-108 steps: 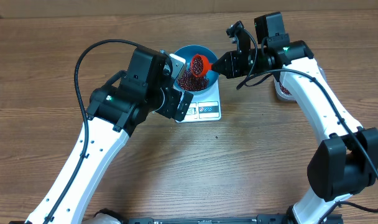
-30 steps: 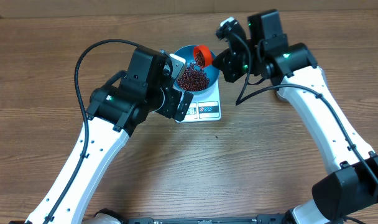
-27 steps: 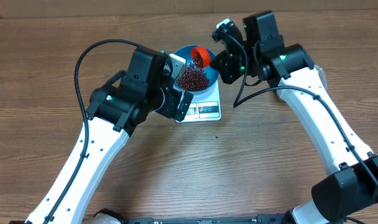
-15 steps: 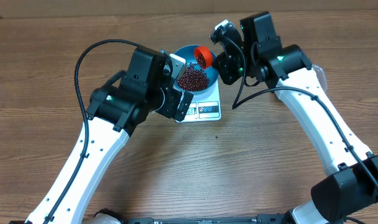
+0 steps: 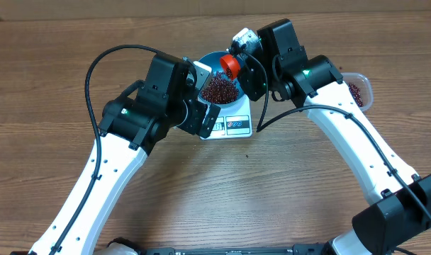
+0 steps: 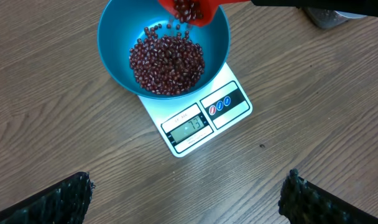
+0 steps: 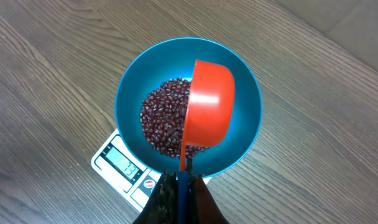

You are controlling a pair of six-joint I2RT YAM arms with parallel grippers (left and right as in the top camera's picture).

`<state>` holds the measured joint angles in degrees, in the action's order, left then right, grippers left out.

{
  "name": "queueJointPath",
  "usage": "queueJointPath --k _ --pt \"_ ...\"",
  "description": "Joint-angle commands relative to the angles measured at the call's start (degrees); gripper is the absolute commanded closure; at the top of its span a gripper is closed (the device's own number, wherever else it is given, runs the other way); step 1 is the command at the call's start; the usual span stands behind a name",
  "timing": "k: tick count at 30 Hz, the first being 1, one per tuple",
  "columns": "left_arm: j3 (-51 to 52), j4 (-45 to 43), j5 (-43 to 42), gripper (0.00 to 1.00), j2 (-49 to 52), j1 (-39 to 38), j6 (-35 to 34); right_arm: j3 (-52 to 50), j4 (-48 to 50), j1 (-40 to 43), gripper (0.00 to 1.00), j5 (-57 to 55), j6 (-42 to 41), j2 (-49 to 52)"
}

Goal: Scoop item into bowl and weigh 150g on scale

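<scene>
The blue bowl (image 5: 210,60) stands on the white scale (image 5: 237,125), whose display (image 6: 190,127) is lit. A heap of dark red beans (image 6: 167,59) lies in the bowl. My right gripper (image 7: 183,186) is shut on the handle of a red scoop (image 7: 209,102). The scoop (image 5: 230,65) is tipped on its side above the bowl's far rim, and beans drop from its mouth (image 6: 188,9). My left gripper (image 6: 189,196) is open and holds nothing. It hovers over bare wood just in front of the scale, with its fingers (image 6: 64,199) wide apart.
A clear plastic tub (image 5: 357,89) with more beans sits on the table to the right, behind my right arm. Bare wooden tabletop lies in front of the scale and to both sides.
My right arm has swung left and turned the red scoop further over above the bowl, and the tub on the right has come into view. The left arm has not moved.
</scene>
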<state>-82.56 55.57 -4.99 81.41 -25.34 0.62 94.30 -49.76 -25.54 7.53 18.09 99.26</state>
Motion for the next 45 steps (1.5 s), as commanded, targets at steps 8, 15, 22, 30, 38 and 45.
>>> queueJointPath --k 8,15,22,30,38,45 --pt "-0.46 -0.09 -0.81 0.00 0.28 0.20 1.11 1.31 -0.11 -1.14 0.96 -1.36 2.03 -1.16" --pt "-0.46 -0.09 -0.81 0.00 0.28 0.20 1.11 1.31 0.15 -3.72 0.96 -10.08 3.26 -1.16" --pt "-0.46 -0.09 -0.81 0.00 0.28 0.20 1.11 1.31 -0.11 -3.72 0.96 -10.05 3.21 -1.16" --pt "-0.46 -0.09 -0.81 0.00 0.28 0.20 1.11 1.31 -0.11 -3.72 0.96 -10.05 3.19 -1.16" --pt "-0.46 -0.09 -0.81 0.00 0.28 0.20 1.11 1.31 -0.31 -3.69 0.96 -10.01 1.70 -1.18" --pt "-0.46 -0.09 -0.81 0.00 0.28 0.20 1.11 1.31 0.11 2.84 0.96 0.66 -5.16 -4.94"
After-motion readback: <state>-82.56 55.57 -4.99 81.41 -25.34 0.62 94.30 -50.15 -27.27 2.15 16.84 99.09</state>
